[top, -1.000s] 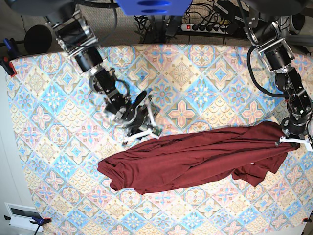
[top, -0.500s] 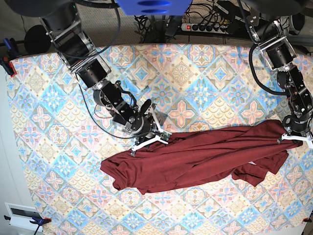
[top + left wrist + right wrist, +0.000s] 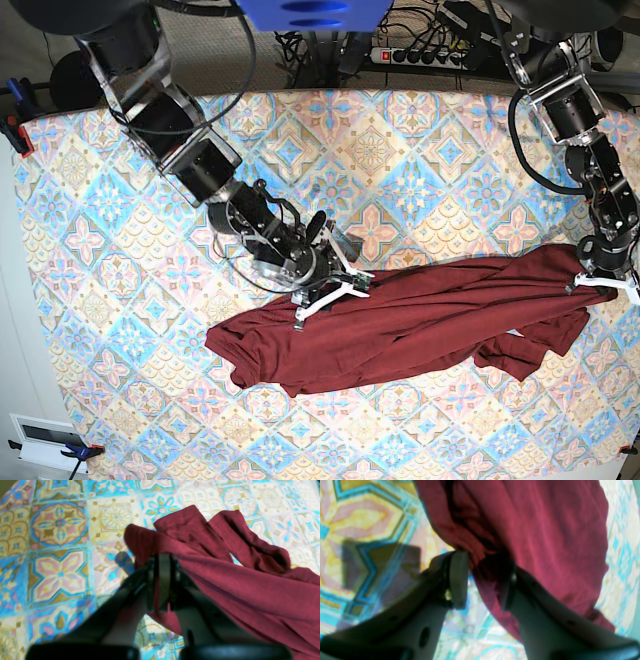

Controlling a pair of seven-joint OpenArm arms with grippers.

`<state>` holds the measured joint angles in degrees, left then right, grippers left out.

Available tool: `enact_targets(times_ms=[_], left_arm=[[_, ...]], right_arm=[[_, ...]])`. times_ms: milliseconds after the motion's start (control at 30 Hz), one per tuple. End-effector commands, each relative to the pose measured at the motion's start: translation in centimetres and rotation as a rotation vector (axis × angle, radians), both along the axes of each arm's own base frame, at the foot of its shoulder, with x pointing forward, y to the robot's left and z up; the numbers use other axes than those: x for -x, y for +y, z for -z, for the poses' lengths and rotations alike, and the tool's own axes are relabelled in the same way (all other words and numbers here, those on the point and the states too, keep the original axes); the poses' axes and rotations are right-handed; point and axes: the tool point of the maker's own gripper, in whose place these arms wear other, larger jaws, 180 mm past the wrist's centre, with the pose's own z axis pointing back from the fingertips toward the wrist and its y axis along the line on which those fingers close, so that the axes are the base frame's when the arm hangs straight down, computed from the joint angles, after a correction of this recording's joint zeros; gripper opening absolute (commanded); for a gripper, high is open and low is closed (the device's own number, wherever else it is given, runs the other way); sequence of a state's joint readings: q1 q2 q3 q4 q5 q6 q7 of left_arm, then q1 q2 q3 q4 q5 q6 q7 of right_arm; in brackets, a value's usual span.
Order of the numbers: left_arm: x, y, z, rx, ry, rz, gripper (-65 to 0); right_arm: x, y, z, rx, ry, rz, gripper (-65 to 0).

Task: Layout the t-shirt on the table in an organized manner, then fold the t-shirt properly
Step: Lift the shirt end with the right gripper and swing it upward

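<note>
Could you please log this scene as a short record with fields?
shirt: dark red, bunched in a long band across the table, not laid flat
left gripper: shut on the shirt's edge at the base view's right end
right gripper: fingers apart, a fold of the shirt between them, at its upper edge
table cover: diamond tiles in blue, pink and cream
folding: not begun
</note>
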<state>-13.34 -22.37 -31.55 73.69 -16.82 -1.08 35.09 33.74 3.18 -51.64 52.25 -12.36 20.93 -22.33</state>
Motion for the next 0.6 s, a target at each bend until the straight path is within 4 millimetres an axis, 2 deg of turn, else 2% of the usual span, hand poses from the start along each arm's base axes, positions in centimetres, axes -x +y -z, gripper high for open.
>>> enact_targets(times_ms=[0,100,233,300,367,400,500,567], left_arm=[[-0.9,0.9,-2.8,-0.041,-0.069,-0.006,-65.0],[-0.9,0.9,-2.8,-0.041,-0.069,-0.006,-65.0],[-0.8,1.0,-2.7,-0.039,-0.068,-0.006,-65.0],[-0.9,1.0,-2.7,-0.039,-0.07,-0.007,-65.0],[-0.9,1.0,-2.8,-0.04,-0.073,-0.007,-65.0],[-0.9,1.0,-2.8,-0.041,-0.074,-0.007,-65.0],[-1.0,1.0,-2.9,-0.041,-0.079,-0.008,-65.0],[-1.0,1.1,-3.0,-0.045,-0.077,-0.008,-65.0]], right_arm=[[-0.2,-0.4,0.0,0.038,0.023,-0.025,-45.4],[1.3,-0.7,1.1,0.075,0.11,-0.092,-51.7],[2.3,-0.3,1.1,0.081,0.151,-0.149,-64.0],[2.5,0.3,0.4,0.072,0.138,-0.176,-65.0],[2.3,2.2,-2.0,0.015,0.085,-0.203,-65.0],[2.9,2.5,-2.2,-0.018,0.085,-0.198,-65.0],[3.4,1.4,-4.0,-0.077,0.047,-0.146,-65.0],[5.0,0.6,-4.4,-0.072,0.06,-0.159,-65.0]])
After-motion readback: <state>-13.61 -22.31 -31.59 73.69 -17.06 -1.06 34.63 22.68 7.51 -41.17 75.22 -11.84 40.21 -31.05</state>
